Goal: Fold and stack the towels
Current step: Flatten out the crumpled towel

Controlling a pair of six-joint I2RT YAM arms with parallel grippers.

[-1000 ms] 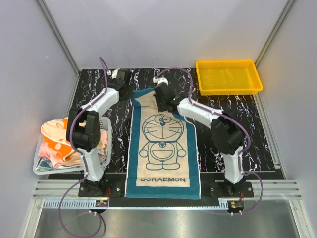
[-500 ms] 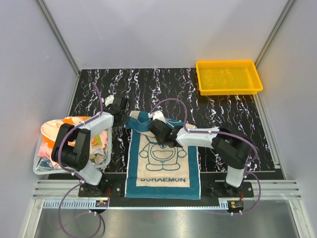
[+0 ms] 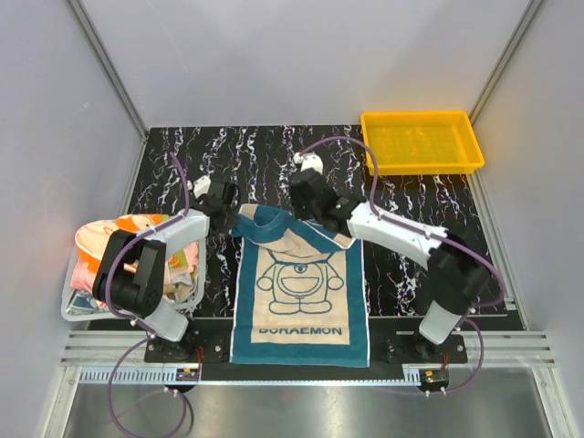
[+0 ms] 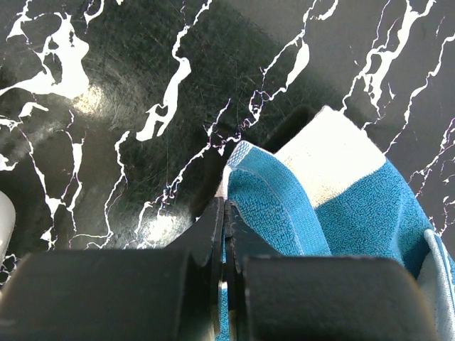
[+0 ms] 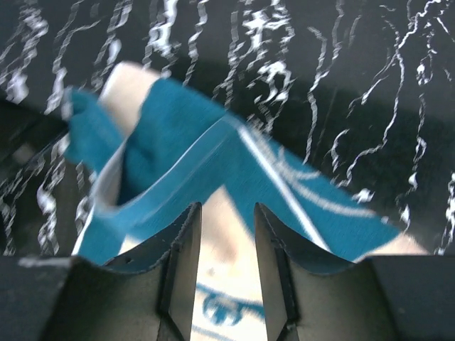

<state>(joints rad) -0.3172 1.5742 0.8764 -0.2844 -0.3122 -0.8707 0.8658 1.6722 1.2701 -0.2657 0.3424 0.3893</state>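
A teal towel [image 3: 297, 301] with a cream panel and a cartoon print lies lengthwise at the table's front centre, its far end folded back toward me and rumpled. My left gripper [image 3: 230, 212] is shut on the fold's far left corner; in the left wrist view the fingertips [image 4: 225, 206] pinch the teal edge [image 4: 277, 213]. My right gripper [image 3: 308, 208] hovers part open well above the middle of the fold, nothing between its fingers [image 5: 181, 241], with the towel [image 5: 213, 149] below them. More towels [image 3: 109, 251], orange-and-cream and pink, are heaped at the left.
The heap sits in a white mesh basket [image 3: 73, 306] at the table's left edge. A yellow plastic tray [image 3: 420, 141] stands at the back right. Black marbled tabletop [image 3: 411, 210] surrounds the towel.
Both grippers drew the towel's far end toward me, folding it over. The right gripper then opened, let go of its corner and lifted back. The left still holds its corner.
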